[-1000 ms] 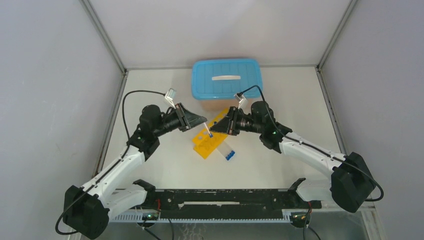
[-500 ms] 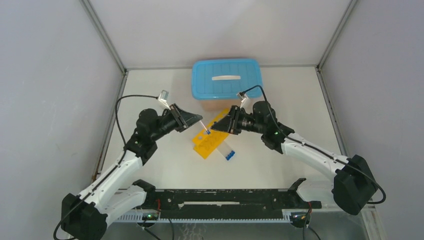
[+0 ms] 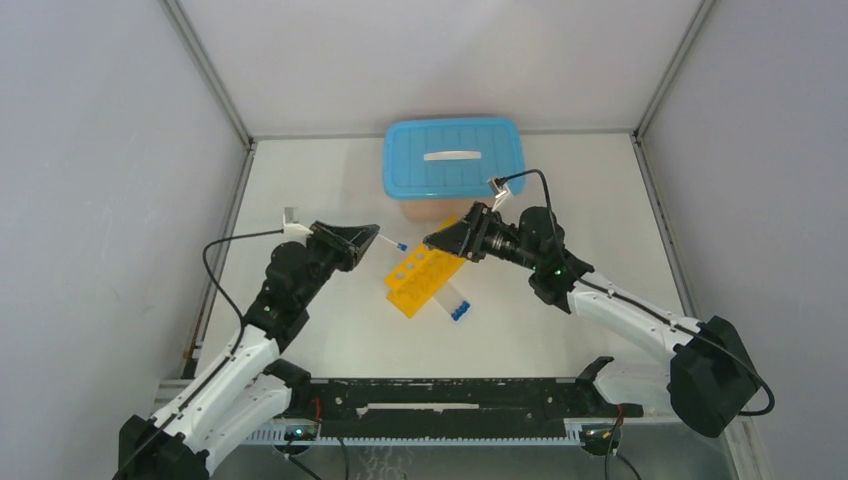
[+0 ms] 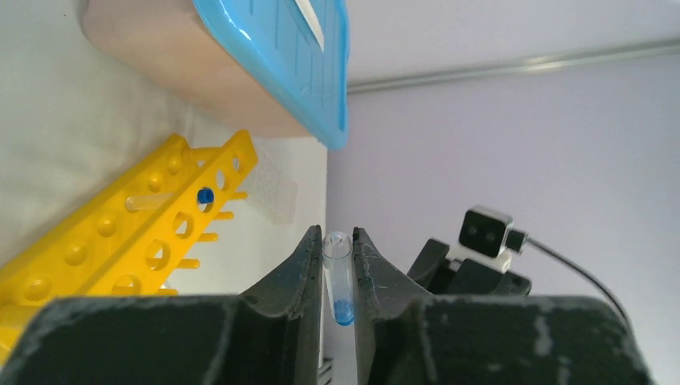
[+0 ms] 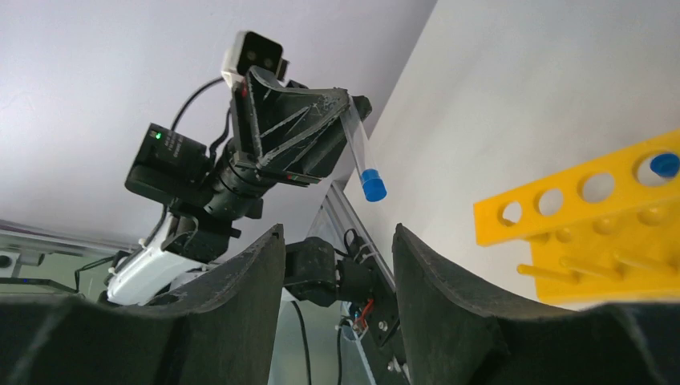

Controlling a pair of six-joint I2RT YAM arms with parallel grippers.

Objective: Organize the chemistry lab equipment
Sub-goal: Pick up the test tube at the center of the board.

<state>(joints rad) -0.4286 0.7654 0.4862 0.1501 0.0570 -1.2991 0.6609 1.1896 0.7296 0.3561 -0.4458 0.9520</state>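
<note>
The yellow rack (image 3: 420, 280) lies on the table with one blue-capped tube in a hole (image 4: 205, 195). My left gripper (image 3: 376, 238) is shut on a small clear blue-capped tube (image 3: 398, 244) and holds it in the air, left of the rack. The tube stands between the fingers in the left wrist view (image 4: 337, 269). My right gripper (image 3: 430, 243) is open and empty above the rack's far end, facing the left gripper. The right wrist view shows the held tube (image 5: 362, 160) and the rack (image 5: 593, 216). A small clear tray (image 3: 452, 298) with blue-capped tubes lies beside the rack. No black wire ring is in view.
A box with a blue lid (image 3: 452, 160) stands just behind the rack, close to the right arm's wrist. Grey walls enclose the table on both sides and at the back. The black base rail (image 3: 440, 395) runs along the near edge.
My left gripper has drawn back to the left, away from the rack, with the tube in it. My right gripper has moved a little right and up, apart from the tube.
</note>
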